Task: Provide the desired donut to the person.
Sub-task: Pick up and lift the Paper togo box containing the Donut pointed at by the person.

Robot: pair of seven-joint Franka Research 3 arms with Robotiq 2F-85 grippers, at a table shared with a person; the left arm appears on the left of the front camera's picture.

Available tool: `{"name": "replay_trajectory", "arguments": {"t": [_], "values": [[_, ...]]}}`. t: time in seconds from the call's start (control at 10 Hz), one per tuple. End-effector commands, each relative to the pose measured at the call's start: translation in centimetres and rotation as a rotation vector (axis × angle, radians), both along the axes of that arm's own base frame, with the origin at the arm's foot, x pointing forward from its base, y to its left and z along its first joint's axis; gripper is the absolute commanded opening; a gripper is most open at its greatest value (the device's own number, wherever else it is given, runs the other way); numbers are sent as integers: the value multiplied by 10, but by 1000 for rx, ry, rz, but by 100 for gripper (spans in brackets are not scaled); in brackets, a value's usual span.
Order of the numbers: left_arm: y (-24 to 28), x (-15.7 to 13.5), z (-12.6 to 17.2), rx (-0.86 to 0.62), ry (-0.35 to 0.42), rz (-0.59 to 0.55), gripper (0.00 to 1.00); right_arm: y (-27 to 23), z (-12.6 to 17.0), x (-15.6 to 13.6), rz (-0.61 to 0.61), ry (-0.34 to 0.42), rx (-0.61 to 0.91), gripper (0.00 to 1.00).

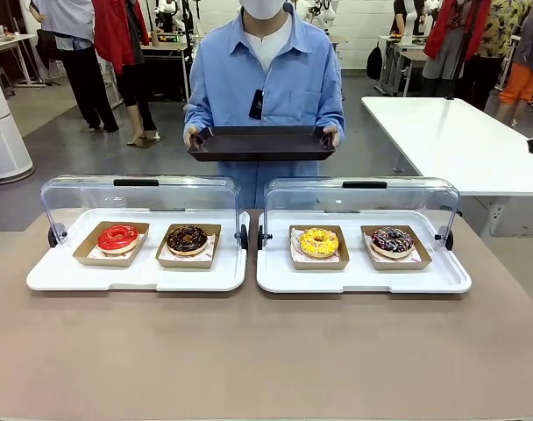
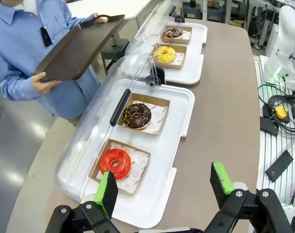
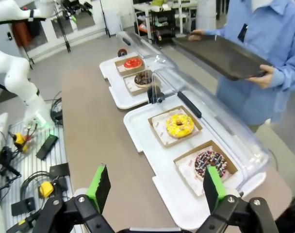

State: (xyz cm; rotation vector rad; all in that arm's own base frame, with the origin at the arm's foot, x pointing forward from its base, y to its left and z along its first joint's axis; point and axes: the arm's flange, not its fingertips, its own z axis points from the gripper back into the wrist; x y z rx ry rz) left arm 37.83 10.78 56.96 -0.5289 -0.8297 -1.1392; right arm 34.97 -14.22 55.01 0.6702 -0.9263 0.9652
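The person (image 1: 265, 74) in a light blue shirt stands at the far side, holding a dark tray (image 1: 261, 142) with both hands. Four donuts lie in cardboard boats on two white trays: a red-glazed donut (image 1: 117, 238), a chocolate donut (image 1: 188, 239), a yellow donut (image 1: 319, 242) and a dark sprinkled donut (image 1: 392, 240). My left gripper (image 2: 164, 187) hovers open above the table's left end, with the red donut (image 2: 115, 163) nearest. My right gripper (image 3: 155, 184) hovers open over the right end, well away from the sprinkled donut (image 3: 210, 163). Neither holds anything.
Each white tray (image 1: 139, 276) has a clear hinged lid (image 1: 139, 197) standing open behind the donuts. The brown tabletop (image 1: 266, 351) in front of the trays is bare. Cables and small devices (image 2: 281, 114) lie on a side bench. A white table (image 1: 459, 140) stands at the back right.
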Motion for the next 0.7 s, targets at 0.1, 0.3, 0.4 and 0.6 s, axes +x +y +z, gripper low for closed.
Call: {"name": "replay_trajectory", "arguments": {"t": [0.1, 0.3, 0.4, 0.6], "values": [[0, -13, -1, 58, -42, -34, 100, 5, 8, -4, -1, -21, -34, 100], [1, -3, 2, 7, -7, -1, 100, -1, 5, -2, -3, -3, -13, 100], [1, -3, 2, 7, -7, -1, 100, -1, 5, -2, -3, -3, -13, 100], [1, -3, 2, 7, -7, -1, 100, -1, 5, -2, -3, -3, -13, 100]]}}
